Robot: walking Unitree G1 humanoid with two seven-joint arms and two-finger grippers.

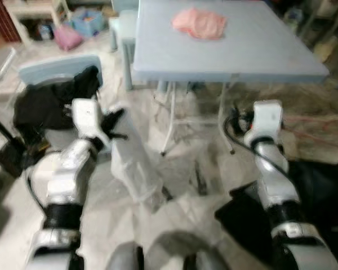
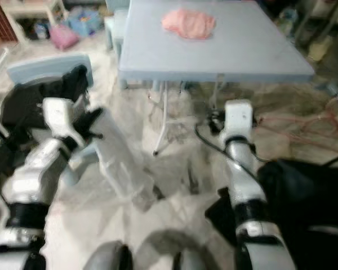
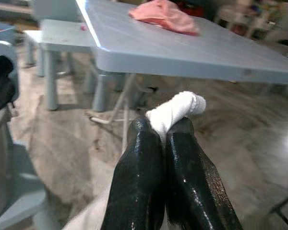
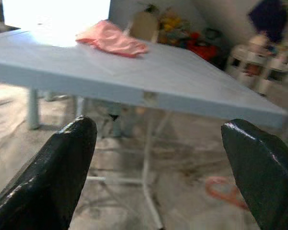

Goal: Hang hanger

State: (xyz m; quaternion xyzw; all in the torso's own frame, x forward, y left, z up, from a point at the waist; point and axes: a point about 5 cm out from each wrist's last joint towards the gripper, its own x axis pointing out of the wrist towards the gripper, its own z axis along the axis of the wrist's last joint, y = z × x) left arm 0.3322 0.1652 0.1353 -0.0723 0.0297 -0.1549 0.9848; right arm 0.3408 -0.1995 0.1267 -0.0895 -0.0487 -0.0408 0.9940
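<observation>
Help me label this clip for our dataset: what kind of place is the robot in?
Probably a lived-in home room, perhaps a play or utility area: a pale blue folding table with a pink cloth on it, small blue chairs, and toys and clutter along the walls.

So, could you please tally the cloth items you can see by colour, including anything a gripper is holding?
Pink crumpled cloth on the light blue folding table: 1
White fabric item held by the left gripper: 1
Black garment draped over the light blue chair: 1
Total: 3
</observation>
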